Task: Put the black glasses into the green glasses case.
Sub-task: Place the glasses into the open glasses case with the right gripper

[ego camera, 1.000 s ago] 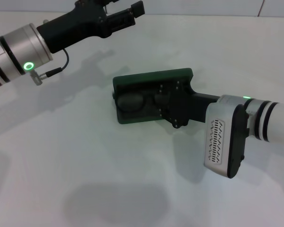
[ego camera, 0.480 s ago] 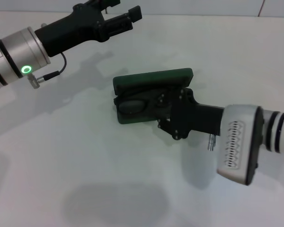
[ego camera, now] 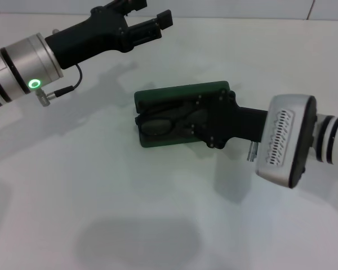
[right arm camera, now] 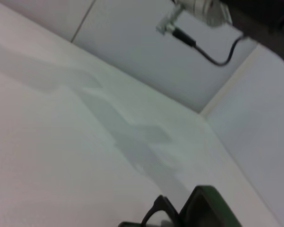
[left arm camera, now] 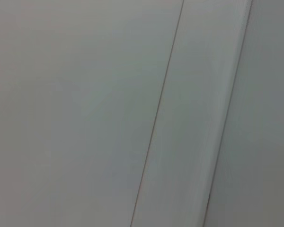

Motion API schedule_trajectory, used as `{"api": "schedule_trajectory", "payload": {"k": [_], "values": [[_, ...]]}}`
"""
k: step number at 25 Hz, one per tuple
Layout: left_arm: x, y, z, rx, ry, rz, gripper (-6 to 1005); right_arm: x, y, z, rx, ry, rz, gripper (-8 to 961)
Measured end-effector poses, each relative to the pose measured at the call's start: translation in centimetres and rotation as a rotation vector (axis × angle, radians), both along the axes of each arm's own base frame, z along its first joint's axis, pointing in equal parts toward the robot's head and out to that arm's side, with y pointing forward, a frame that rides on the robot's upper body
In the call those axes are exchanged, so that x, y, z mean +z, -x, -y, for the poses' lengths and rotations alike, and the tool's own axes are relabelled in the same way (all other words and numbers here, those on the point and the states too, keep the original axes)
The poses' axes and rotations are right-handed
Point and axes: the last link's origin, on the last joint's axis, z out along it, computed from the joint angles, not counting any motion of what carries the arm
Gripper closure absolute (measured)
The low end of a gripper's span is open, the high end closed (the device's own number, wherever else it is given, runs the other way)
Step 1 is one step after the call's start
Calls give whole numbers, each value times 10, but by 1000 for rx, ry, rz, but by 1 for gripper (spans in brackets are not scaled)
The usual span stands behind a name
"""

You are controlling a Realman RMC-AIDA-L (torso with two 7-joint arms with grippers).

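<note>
While the thin black wire-framed glasses (ego camera: pixel 160 124) lie inside the open dark green hard glasses case (ego camera: pixel 180 93) mid-table, the right gripper (ego camera: pixel 198 121) covers their right half; its fingers are partly open. Raised near the white table's (ego camera: pixel 101 197) far-left edge, the left gripper (ego camera: pixel 143 17) is spread, holding nothing.

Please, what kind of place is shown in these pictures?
Probably a robot test bench or lab setup, not a home. A plain white table carries only the green glasses case with the black glasses in it. The right gripper is over the case; the left gripper is raised behind.
</note>
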Motion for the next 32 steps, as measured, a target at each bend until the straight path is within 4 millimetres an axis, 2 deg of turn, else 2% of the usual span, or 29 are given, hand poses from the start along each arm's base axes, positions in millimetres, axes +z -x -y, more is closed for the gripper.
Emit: {"api": "schedule_trajectory", "payload": {"k": [13,20,28,32], "values": [[-3,-1,-3,10,0,-5,111,-6,-1,-7,-80,52,24,674],[-3,-2,-3,14,2,-3,111,-8,-5,6,-91,134,6,673],[-3,-5,-5,5,-2,-6,111,8,-11,15,-88,186,-75,672],[-4,-9,-9,1,0,-6,111,7,-9,21,-82,255,-85,671]]}}
